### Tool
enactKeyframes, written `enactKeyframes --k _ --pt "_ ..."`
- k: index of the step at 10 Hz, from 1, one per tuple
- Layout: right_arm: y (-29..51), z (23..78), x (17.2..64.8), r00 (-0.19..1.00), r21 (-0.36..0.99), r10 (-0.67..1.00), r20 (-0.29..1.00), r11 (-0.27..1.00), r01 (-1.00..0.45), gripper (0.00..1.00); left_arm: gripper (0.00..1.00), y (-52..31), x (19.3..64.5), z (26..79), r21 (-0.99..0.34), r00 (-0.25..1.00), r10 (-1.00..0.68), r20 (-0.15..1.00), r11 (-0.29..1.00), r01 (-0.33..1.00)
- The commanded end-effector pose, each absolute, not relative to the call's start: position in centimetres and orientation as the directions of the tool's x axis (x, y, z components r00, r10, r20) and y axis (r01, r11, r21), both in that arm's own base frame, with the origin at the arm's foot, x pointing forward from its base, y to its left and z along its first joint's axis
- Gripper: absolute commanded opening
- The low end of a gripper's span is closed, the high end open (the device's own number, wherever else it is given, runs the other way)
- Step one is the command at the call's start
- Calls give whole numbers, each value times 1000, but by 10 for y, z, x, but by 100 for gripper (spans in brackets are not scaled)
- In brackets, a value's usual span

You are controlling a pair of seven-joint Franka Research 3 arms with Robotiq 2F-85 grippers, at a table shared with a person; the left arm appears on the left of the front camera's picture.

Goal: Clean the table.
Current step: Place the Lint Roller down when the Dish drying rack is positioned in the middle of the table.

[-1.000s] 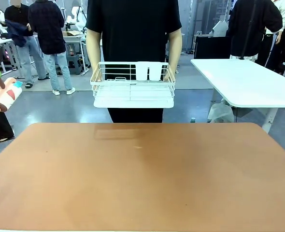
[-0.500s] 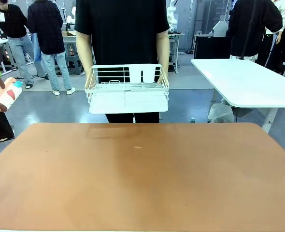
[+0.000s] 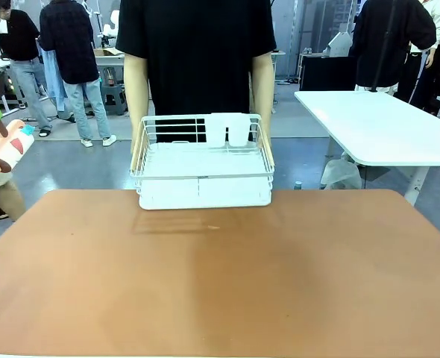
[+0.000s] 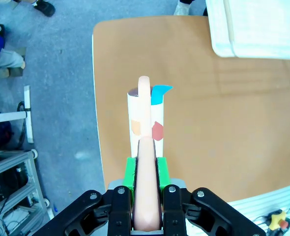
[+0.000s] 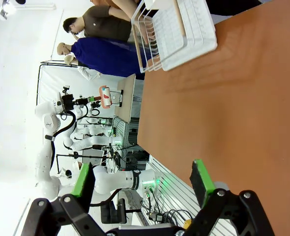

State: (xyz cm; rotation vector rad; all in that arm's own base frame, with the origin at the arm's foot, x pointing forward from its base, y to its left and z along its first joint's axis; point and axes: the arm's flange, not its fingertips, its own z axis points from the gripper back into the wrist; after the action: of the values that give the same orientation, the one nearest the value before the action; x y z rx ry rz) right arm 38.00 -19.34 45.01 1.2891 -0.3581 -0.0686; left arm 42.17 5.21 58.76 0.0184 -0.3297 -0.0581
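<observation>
Two grippers, two different states. The left gripper (image 4: 146,172) is clenched on the pink handle of a lint roller (image 4: 145,118). In the left wrist view its green pads (image 4: 130,172) press the handle from both sides. The white roll, with red and orange patches and a blue tab, sticks straight out ahead of the jaws. Past the roll's tip lies the table (image 4: 223,137), its terracotta top spreading to the right of the jaws, with grey floor to their left.

The front view gives what the wrist camera cuts off. A person (image 3: 198,45) at the far side grips a white wire dish rack (image 3: 201,177) by both ends over the table's (image 3: 220,283) far edge. Whether it rests there or is held just above cannot be told.

The right gripper (image 5: 141,179) is released, its green pads (image 5: 201,179) standing wide apart with nothing between them. Ahead of these jaws runs the table top (image 5: 233,98), with the rack (image 5: 179,29) at its far end.
</observation>
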Motion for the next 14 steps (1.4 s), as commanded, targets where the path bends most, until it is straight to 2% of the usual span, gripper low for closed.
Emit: enactKeyframes --k 1,14 --pt "-193 452 381 938 946 -246 246 271 -177 100 21 54 423 592 36 948 -63 314 998 54" --pt "-193 452 381 938 946 -246 246 271 -177 100 21 54 423 592 36 948 -63 314 998 54"
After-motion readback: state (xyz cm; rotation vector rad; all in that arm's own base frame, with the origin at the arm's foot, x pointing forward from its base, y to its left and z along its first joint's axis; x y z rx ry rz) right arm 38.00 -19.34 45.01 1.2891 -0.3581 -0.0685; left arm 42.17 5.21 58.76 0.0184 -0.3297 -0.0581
